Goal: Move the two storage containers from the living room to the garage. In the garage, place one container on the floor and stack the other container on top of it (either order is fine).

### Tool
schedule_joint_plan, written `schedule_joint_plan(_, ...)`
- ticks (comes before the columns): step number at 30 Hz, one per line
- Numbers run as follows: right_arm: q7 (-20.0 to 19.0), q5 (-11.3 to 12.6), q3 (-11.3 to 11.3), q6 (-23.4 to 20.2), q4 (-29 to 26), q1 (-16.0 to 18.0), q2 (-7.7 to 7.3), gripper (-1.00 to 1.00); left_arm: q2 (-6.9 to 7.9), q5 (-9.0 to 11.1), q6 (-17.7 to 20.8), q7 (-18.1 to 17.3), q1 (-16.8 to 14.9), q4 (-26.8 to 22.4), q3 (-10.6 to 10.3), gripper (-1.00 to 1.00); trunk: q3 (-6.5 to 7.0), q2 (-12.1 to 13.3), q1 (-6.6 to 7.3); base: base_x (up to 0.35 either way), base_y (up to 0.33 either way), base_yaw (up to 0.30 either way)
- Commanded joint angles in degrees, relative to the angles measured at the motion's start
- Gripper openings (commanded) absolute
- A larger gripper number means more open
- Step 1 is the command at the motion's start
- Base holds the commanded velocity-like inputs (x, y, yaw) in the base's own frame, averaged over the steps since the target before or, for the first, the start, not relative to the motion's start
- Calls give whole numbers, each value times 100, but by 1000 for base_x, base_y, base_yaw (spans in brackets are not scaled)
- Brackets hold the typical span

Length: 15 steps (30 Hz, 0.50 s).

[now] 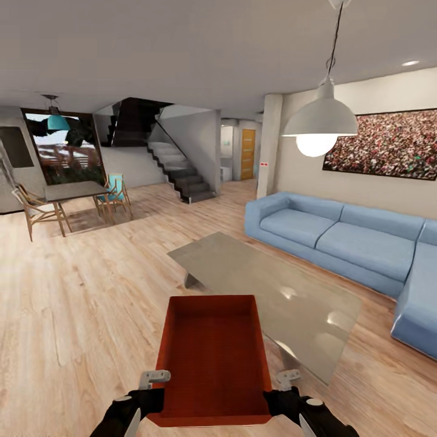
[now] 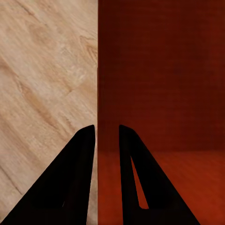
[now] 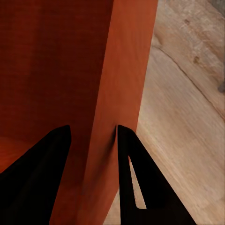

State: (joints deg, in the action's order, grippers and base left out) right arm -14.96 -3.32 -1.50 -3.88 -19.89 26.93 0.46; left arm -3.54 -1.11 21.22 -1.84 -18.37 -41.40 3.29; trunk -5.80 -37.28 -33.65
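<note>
The storage container (image 1: 212,358) is held in front of the robot above the wood plank floor (image 1: 79,303), beside the grey low table (image 1: 273,285). The left gripper (image 2: 107,136) and right gripper (image 3: 93,136) each clamp a side wall, apparently firmly. Blue sofa (image 1: 340,240) beyond

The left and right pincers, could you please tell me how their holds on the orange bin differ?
The left pincer straddles the bin's left wall, seen edge-on as a thin line; the right pincer straddles the right wall, whose orange outer face shows. In the head view, each sits at a near corner. Both have one finger inside and one outside, above the wood floor.
</note>
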Motion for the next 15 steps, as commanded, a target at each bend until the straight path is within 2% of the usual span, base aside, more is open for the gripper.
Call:
schedule_joint_plan(1, -552, 25, -104, -34, -15, -4, -2, -100, 1, -169, 31, 45, -8, -17, 84, -100, -10, -9, -5, 302, 120, 299)
schedule_joint_plan(15, -552, 25, -103, -34, -15, -4, -2, -100, 12, -161, 23, 43, -8, -17, 93, -100, -10, -9, -5, 308, 155, 299)
